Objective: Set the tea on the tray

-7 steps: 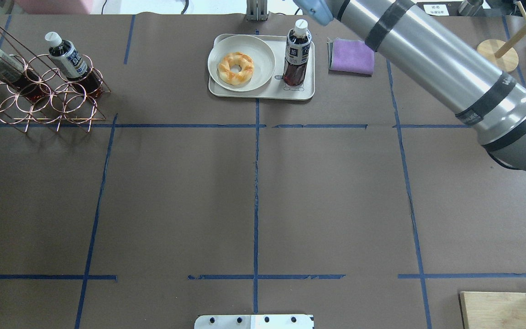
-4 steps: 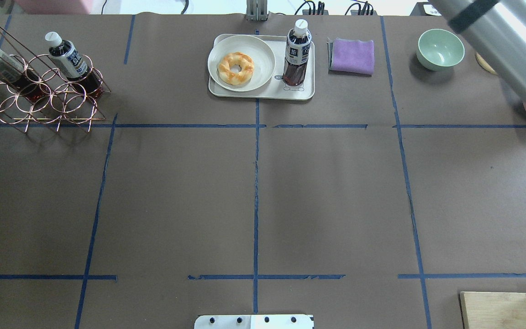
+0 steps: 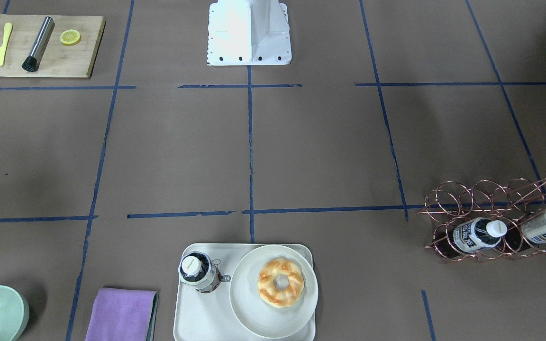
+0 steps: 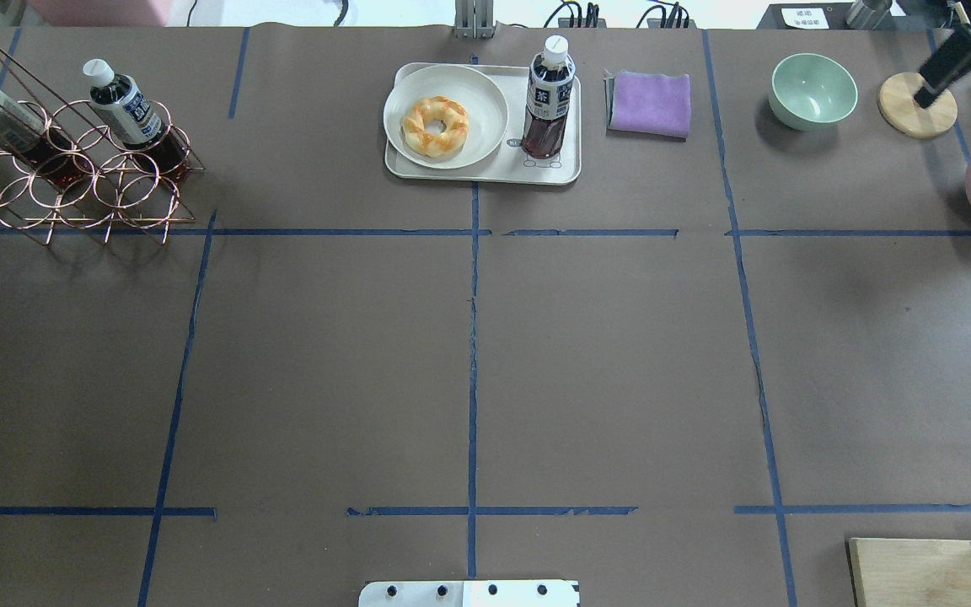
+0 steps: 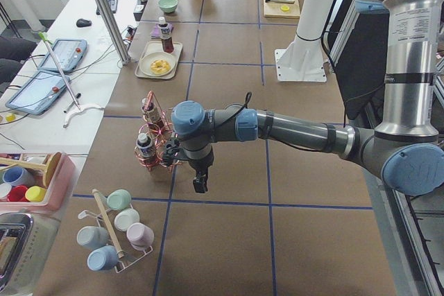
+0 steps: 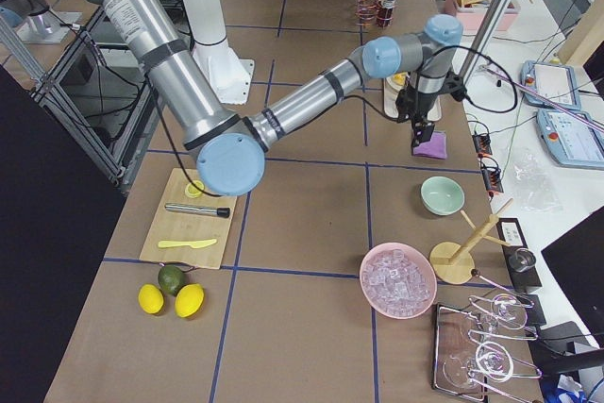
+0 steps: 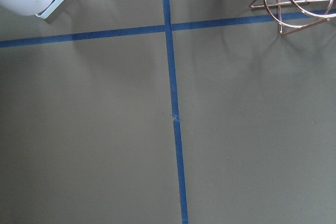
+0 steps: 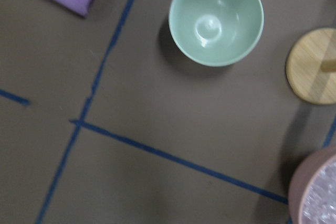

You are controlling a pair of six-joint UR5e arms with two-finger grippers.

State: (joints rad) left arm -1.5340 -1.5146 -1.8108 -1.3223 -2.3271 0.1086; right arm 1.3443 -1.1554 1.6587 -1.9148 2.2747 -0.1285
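1. Overhead: tea [image 4: 548,105] stands upright on tray [image 4: 494,171], at the tray's end nearest the cloth [image 4: 650,103]. It's just beside the plate [image 4: 490,101] w/ donut [image 4: 435,126]; can't tell if it touches the plate.
2. Front view confirms: cap up, base inside the tray rim, nothing gripping it.
3. Right tool [image 6: 422,134]: seen in the right side view, hanging above the surface [image 4: 469,354] by the cloth and bowl [image 4: 813,90], well apart from the tea. Too small and blurred to say if the fingers are spread or pressed together, so can't tell. Wrist cam shows no fingers, only cloth, two bowls, wooden stand and surface.
4. Left tool [image 5: 200,184]: seen only in the left side view, hanging just beside the rack [image 4: 72,185], nothing visibly in it. Spread or pressed together, can't tell.
5. Step, my read: place looks done. Tea is on the tray, free-standing, no lean.
6. Rack holds 2 more bottles [image 4: 125,110], but the task asks for one tea, so I'd leave them.
7. Next, IMO: no more handling. Park both arms clear, and keep the right arm's path high and away from the tray, since the bottle is tall and would tip on a bump.
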